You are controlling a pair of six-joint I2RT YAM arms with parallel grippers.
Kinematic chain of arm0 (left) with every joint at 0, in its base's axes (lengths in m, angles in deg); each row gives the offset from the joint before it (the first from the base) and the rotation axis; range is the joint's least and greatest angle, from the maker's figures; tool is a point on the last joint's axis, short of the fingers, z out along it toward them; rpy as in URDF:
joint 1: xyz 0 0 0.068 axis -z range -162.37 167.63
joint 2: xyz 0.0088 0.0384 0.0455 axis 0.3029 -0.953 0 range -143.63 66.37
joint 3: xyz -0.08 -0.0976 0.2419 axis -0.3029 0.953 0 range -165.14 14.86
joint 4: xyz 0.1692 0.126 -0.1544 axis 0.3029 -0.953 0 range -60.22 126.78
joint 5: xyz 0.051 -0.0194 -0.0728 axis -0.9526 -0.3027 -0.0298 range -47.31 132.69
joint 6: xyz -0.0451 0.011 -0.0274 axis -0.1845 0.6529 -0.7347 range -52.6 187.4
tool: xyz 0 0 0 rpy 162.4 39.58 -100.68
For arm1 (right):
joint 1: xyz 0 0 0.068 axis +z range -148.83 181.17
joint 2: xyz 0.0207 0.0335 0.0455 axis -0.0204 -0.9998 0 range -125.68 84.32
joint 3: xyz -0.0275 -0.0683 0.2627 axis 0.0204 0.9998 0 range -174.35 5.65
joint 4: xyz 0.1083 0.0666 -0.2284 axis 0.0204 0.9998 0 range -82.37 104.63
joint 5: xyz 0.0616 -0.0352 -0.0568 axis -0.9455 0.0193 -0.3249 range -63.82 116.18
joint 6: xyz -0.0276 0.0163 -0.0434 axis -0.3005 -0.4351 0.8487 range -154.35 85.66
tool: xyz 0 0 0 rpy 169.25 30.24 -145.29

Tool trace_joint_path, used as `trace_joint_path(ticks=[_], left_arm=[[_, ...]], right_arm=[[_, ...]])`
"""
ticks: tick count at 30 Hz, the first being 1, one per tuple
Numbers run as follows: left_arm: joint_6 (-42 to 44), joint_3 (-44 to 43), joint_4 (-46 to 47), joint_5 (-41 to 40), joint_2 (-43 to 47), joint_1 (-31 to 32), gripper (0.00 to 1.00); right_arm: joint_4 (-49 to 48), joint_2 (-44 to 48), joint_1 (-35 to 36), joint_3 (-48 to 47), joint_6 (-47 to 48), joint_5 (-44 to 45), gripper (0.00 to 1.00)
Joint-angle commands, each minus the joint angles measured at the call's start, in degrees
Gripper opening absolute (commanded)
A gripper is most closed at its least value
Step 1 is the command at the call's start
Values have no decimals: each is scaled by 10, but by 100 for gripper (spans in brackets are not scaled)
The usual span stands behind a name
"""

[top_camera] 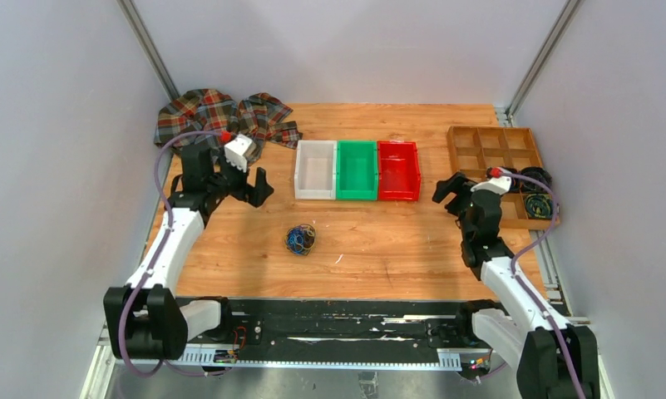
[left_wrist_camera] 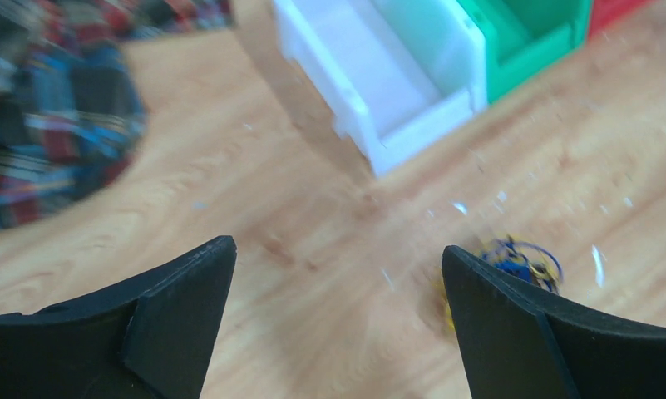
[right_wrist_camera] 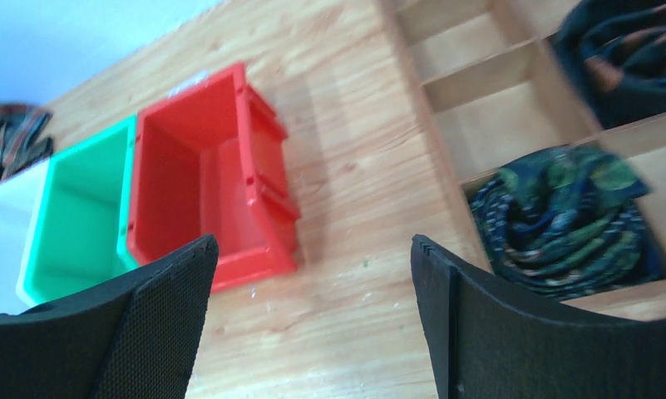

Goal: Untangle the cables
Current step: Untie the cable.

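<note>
Cables (top_camera: 300, 239): one small multicoloured clump on the bare worktop, a little left of centre, nearer the near edge than the white bin (top_camera: 315, 169), touching nothing. Left gripper (left_wrist_camera: 337, 258): jaws spread wide, empty, hovering toward the left edge; the clump shows just past its right finger in the wrist view (blurry). Right gripper (right_wrist_camera: 313, 241): jaws also wide apart, empty, near the right edge by the wooden tray (top_camera: 479, 151). Step in hand, as I judge it: reach for the clump. To do it well, bring the left down on one side and the right on the other. Each should pinch a single outer loop, not the whole knot. Then pull apart gently so the wires slide rather than tighten.
</note>
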Motion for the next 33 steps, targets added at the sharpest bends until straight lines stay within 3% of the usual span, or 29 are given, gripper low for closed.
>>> trace_joint_path(ticks=[1,6,12,19,27,33], left_arm=[[56,-46,-155,67,-49,35,99],[134,-70,-244,105,-78,95,100],[227,-85,-326,113,-110,161,93],[262,-80,-327,110,-139,192,82],[242,-99,-285,84,-181,198,67],[237,-93,-272,74,-180,206,50]], right_arm=[[62,-34,35,-27,-21,-92,85],[191,-92,160,-107,27,4,85],[125,-82,278,-72,87,-14,81],[125,-77,330,-75,112,-41,79],[124,-92,367,-79,108,-41,67],[120,-94,373,-81,110,-44,58]])
